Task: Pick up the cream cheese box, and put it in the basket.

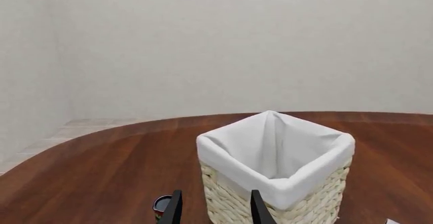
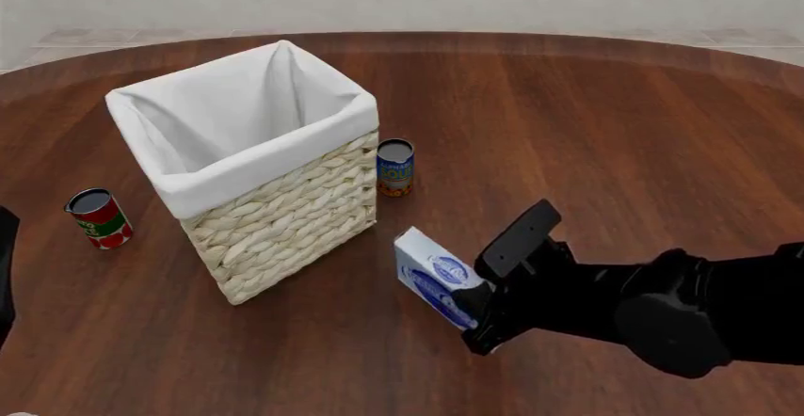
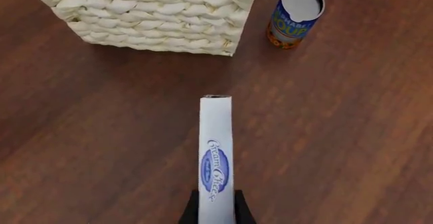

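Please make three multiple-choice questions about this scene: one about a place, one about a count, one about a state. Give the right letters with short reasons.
1. Where is the blue-and-orange can?
A. Inside the basket
B. Beside the basket, on the table
C. In the left hand

2. How many cans stand on the table?
A. One
B. Two
C. Four

3. The cream cheese box is:
A. Held by the right hand
B. In the basket
C. Under the red can

B: it stands by the basket's corner.
B: one blue, one red.
A: fingers clamp it.

- The right arm [image 2: 679,308] is showing as matte black, built of rounded, bulky segments behind its gripper.
- The right gripper [image 2: 484,289] is showing flat black fingers.
- The left gripper [image 1: 215,209] is showing two thin, black, tapered fingers.
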Controlling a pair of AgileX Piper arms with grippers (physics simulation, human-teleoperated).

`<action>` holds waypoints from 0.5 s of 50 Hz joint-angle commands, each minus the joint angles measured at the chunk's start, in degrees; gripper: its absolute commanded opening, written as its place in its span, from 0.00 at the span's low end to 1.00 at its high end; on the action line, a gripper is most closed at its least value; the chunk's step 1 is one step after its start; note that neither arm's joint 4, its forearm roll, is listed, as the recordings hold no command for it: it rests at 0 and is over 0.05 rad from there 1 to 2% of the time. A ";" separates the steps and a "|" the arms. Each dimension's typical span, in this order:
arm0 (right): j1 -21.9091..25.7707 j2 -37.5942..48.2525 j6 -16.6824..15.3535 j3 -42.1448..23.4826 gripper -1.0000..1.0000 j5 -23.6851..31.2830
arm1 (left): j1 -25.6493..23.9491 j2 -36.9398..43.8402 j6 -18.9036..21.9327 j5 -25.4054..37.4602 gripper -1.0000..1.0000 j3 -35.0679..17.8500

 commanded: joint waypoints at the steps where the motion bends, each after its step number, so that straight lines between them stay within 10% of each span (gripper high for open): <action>1: 0.27 -0.10 0.77 0.17 0.00 0.00 | 0.13 0.00 -0.05 -0.01 1.00 -0.01; 25: 0.52 -3.98 0.34 -0.12 0.00 2.31 | 0.00 0.00 -0.18 0.07 1.00 -0.12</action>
